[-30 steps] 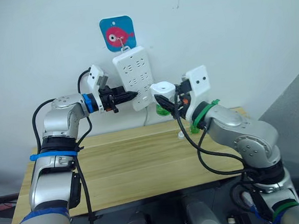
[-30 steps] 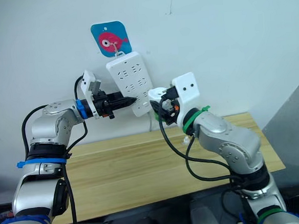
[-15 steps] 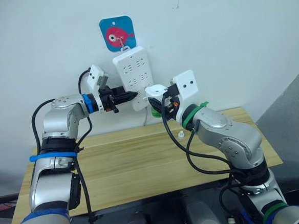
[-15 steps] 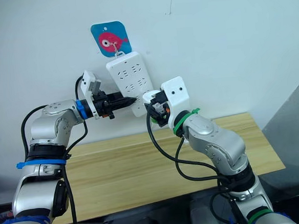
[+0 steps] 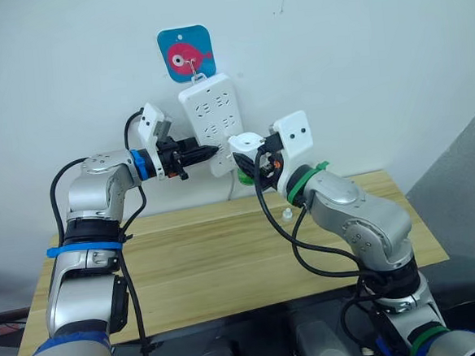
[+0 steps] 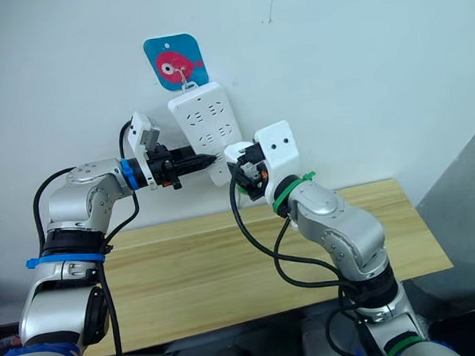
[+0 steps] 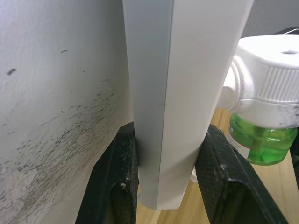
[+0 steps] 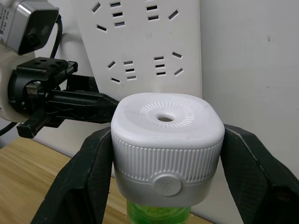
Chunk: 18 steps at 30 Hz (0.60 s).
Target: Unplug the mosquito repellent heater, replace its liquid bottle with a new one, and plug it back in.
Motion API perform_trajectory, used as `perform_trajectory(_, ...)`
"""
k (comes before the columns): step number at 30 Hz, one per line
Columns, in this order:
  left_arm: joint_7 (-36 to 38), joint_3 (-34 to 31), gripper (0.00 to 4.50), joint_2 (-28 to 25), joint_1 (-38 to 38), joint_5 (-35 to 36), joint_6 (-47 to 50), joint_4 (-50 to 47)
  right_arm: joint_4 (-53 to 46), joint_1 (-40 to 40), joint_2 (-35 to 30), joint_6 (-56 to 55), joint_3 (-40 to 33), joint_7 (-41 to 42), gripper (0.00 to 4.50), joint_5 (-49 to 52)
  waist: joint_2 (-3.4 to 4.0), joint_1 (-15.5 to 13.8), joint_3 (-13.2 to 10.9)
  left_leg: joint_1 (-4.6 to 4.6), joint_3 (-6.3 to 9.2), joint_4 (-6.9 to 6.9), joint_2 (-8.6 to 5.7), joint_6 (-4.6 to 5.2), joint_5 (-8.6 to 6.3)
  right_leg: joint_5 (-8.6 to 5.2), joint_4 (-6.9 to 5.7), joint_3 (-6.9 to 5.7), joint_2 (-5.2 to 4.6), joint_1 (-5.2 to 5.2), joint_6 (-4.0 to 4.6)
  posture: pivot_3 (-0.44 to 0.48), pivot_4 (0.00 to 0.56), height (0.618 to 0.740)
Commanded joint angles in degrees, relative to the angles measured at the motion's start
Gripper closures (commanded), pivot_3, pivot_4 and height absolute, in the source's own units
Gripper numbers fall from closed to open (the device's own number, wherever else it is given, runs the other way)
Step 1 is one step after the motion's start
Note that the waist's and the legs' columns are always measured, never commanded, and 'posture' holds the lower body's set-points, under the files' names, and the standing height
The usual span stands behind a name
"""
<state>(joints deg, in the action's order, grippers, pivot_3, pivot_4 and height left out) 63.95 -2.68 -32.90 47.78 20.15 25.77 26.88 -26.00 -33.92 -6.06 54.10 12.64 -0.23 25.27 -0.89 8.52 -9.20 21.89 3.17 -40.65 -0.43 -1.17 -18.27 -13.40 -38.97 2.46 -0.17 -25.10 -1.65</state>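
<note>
The white mosquito repellent heater (image 8: pixel 166 140), with a green liquid bottle (image 7: pixel 261 142) screwed in below, sits between the black fingers (image 8: pixel 84 177) of my right gripper (image 5: pixel 248 157), which is shut on it. Its vent hole faces the right wrist camera. The heater (image 5: pixel 246 142) is pressed up by the lower right of the white power strip (image 5: pixel 211 119) hanging on the wall; its prongs are hidden. My left gripper (image 5: pixel 207 151) is shut on the strip's left edge, one finger on each side of the strip (image 7: pixel 182 93).
The strip hangs from a hook on a blue fish sticker (image 5: pixel 186 54). Below is a wooden table (image 5: pixel 203 270) against the wall, with a small clear object (image 5: pixel 287 215) lying near my right arm. A grey panel (image 5: pixel 466 186) stands at the far right.
My right arm has moved slightly left and brought the heater a little closer to the strip's lower right corner. The left gripper has stayed on the strip.
</note>
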Motion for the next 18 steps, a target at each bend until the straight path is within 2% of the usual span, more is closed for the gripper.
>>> perform_trajectory(1, 0.4, -0.2, 3.20, -0.3, -0.3, 0.7, 0.6, -2.7, -0.6, -0.1, 0.6, -2.3, 0.1, 1.0, 1.52, -1.9, 0.00, 0.0, 0.0, 0.00, 0.00, 0.00, 0.00, 0.00, 0.00, 0.00, 0.00, 0.00, 0.00, 0.00, 0.00, -0.210, 0.137, 0.740)
perform_trajectory(18, 0.5, -0.3, 3.20, -0.3, -1.2, 1.0, 1.9, -4.4, -0.5, 1.7, 5.5, -5.4, -3.3, 3.1, 1.52, -3.7, 0.00, 0.1, 0.0, 0.00, 0.00, 0.08, 0.00, -0.01, 0.00, 0.00, 0.00, 0.00, -0.04, -0.06, 0.00, -0.205, 0.134, 0.740)
